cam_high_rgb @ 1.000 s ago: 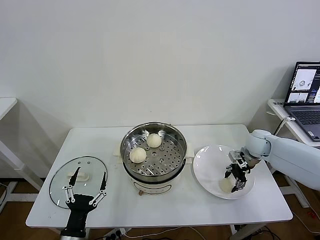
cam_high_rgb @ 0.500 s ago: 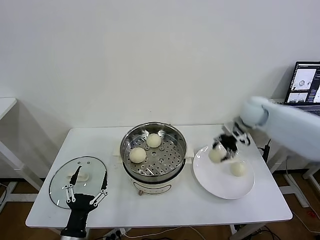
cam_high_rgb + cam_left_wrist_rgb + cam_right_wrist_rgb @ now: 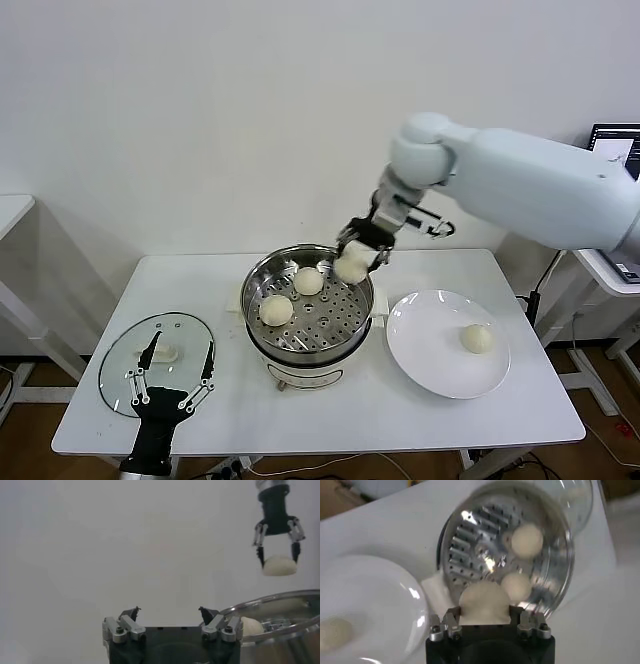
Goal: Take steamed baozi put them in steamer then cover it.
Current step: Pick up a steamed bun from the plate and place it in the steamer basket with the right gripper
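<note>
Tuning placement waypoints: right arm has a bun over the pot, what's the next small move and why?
Probably lower the right gripper toward bare tray before opening. It holds a baozi above the steamer rim, near the back edge. Two buns already sit inside, one remains on the plate, and the left gripper waits open over the cover.

A white rectangular surface point(image 3: 330, 415) carries three things in a row. On the left lies the round clear glass cover with its metal rim and white handle point(image 3: 157, 361), flat. In the middle stands the shiny stainless-steel steamer on its white base point(image 3: 308, 312). Just beside it on the right sits a flat round white plate point(image 3: 425, 355).
</note>
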Robot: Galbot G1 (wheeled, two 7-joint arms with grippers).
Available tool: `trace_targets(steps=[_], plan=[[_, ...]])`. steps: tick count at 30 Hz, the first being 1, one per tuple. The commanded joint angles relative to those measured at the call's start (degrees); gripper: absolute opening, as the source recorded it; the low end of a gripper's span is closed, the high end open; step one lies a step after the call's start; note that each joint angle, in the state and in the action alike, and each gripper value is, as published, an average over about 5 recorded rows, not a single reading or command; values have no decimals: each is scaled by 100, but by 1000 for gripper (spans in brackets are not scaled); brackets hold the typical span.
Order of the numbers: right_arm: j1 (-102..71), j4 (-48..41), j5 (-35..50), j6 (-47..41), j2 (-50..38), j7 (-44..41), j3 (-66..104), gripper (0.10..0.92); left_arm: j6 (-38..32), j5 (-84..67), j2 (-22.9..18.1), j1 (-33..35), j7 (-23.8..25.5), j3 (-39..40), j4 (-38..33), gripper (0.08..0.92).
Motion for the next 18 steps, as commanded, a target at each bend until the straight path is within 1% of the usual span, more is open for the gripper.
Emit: trace_targets(steps=[1,8,18], plan=[[-241,368,-815,1264,842,118,-195,675,2,-7,-7,-5,-4,-14,13,823],[-668,195,-1149,1544,1022,96,-199,677,-3,-12,-17,-11,-8,-36,27,823],[-963,45,-1406,1544,1089,83,-222,686,-18,-16,-31,1,-16,-62,17,823]])
